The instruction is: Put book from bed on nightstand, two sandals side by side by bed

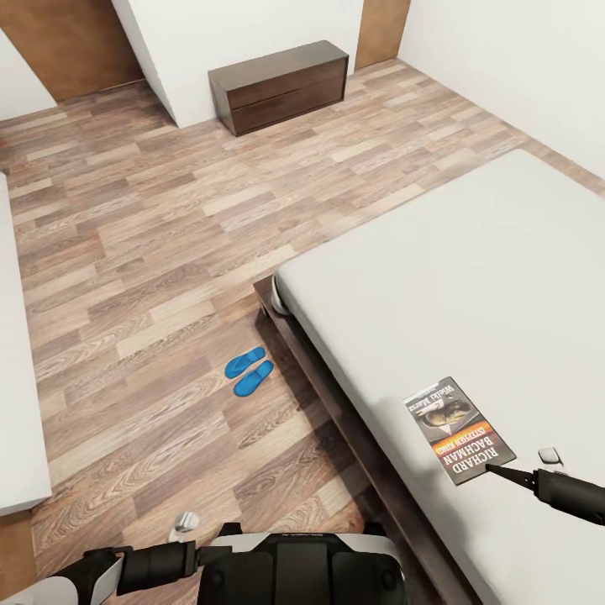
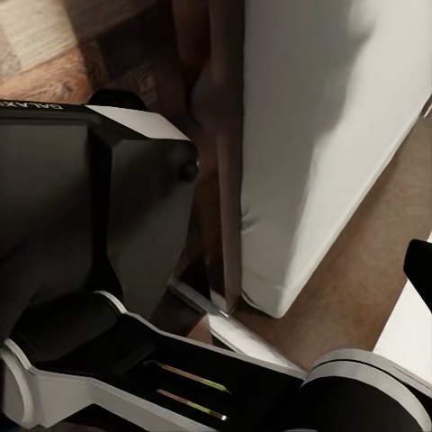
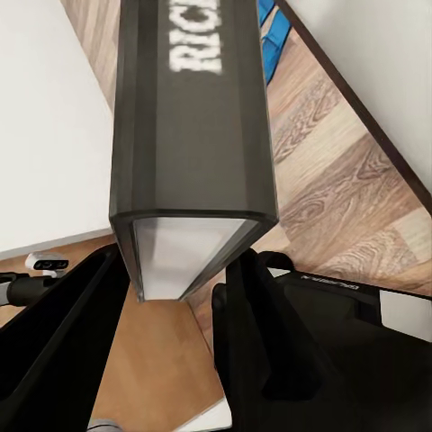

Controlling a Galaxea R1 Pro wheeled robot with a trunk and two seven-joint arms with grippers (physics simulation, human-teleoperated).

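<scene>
While the two sandals (image 1: 249, 371) are already lying side by side on the floor next to the bed (image 1: 470, 286), the right gripper (image 1: 504, 475) is clamping the book (image 1: 458, 429) by its near edge between its jaws, just over the mattress. The nightstand (image 1: 281, 86) placing is remaining. The left gripper's (image 1: 183, 528) jaws I cannot tell.

The right gripper holds the book (image 1: 458, 430) above the bed; just beside the bed, two sandals (image 1: 249, 370) lie together on the floor (image 1: 151, 252).
</scene>
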